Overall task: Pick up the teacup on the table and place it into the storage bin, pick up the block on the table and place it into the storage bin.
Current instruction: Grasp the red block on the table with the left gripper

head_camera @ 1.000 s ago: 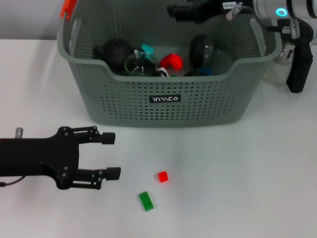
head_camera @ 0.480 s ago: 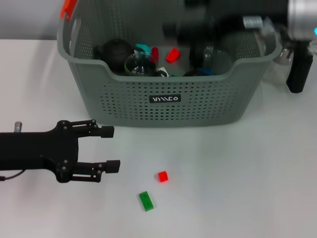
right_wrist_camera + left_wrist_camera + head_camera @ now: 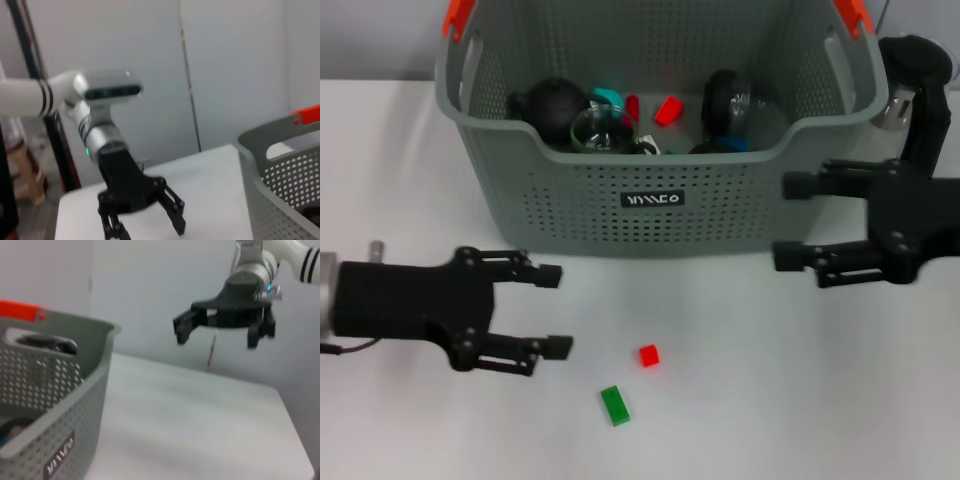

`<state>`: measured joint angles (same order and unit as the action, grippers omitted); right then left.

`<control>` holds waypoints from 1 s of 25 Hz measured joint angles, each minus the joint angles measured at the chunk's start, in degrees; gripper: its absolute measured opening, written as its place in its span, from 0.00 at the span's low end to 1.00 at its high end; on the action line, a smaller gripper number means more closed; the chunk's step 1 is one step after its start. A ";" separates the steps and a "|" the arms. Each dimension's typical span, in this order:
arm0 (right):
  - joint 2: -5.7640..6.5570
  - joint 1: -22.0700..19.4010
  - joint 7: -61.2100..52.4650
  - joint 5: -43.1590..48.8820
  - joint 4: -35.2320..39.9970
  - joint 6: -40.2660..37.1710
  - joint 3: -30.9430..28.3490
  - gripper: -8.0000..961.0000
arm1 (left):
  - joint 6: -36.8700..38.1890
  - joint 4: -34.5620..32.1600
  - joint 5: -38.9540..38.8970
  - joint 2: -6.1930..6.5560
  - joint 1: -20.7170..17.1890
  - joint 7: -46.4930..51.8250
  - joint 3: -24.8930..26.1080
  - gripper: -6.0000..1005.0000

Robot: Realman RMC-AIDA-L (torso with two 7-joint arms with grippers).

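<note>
The grey-green storage bin [image 3: 655,245] stands at the back centre of the white table, also seen in the left wrist view [image 3: 60,405] and right wrist view [image 3: 280,175]. A clear glass teacup [image 3: 598,130] sits inside it beside a black teapot [image 3: 552,103]. A small red block [image 3: 648,355] and a green block [image 3: 615,405] lie on the table in front. My left gripper [image 3: 555,311] [image 3: 142,222] is open and empty, left of the red block. My right gripper [image 3: 785,222] [image 3: 216,337] is open and empty by the bin's front right corner.
The bin also holds a red piece [image 3: 668,110], a teal piece [image 3: 608,97] and a round black object [image 3: 725,100]. A silvery metal object [image 3: 894,112] stands right of the bin. The bin has orange handle tips [image 3: 458,15].
My right arm swung from over the back of the bin down to its front right side. The left gripper shifted slightly right. The red piece inside the bin moved a little.
</note>
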<state>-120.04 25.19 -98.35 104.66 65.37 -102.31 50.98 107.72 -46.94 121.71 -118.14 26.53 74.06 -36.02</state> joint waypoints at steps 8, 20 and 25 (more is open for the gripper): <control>0.98 -0.14 4.11 0.25 -6.42 -7.96 -6.82 0.96 | -4.61 -3.84 1.62 -0.41 5.04 9.46 -12.47 0.81; 1.36 0.79 3.68 1.50 -7.47 -8.56 -6.78 0.96 | -7.54 -10.66 11.42 -3.72 13.27 25.13 -24.05 0.79; 1.75 1.12 3.12 1.59 -8.03 -8.53 -6.94 0.96 | -9.02 -19.47 16.16 -5.94 13.67 32.97 -30.46 0.79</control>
<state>-118.29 26.32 -95.23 106.25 57.33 -110.84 44.04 98.71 -66.41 137.87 -124.08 40.19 107.03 -66.48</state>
